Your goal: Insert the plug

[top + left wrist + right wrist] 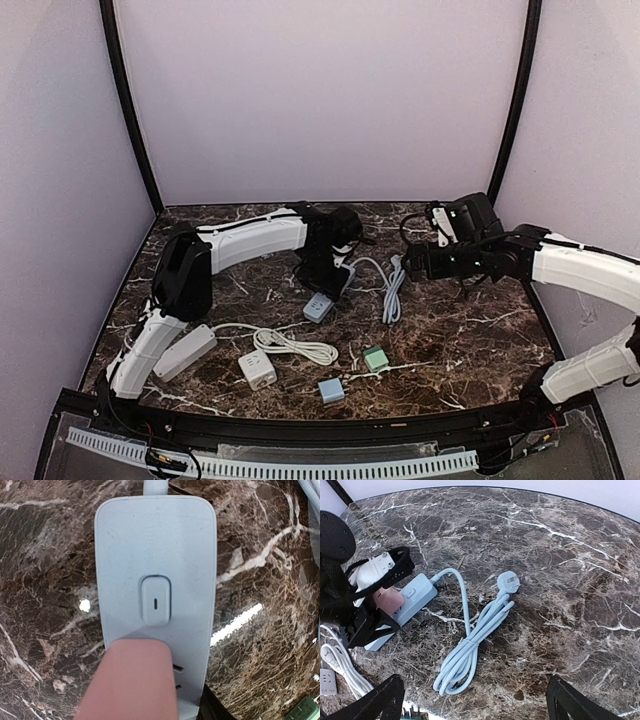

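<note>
A light blue power strip lies mid-table; it fills the left wrist view, with its switch above the slots. My left gripper is shut on a pink plug and holds it against the strip's middle, covering part of the socket; two slots show beside it. The right wrist view shows the left gripper, the pink plug and the strip. My right gripper is open and empty, held above the table to the right of the strip's coiled blue cord.
The blue cord's own plug lies at the bundle's far end. Near the front lie a white power strip with its white cord, a white adapter, a green adapter and a blue adapter.
</note>
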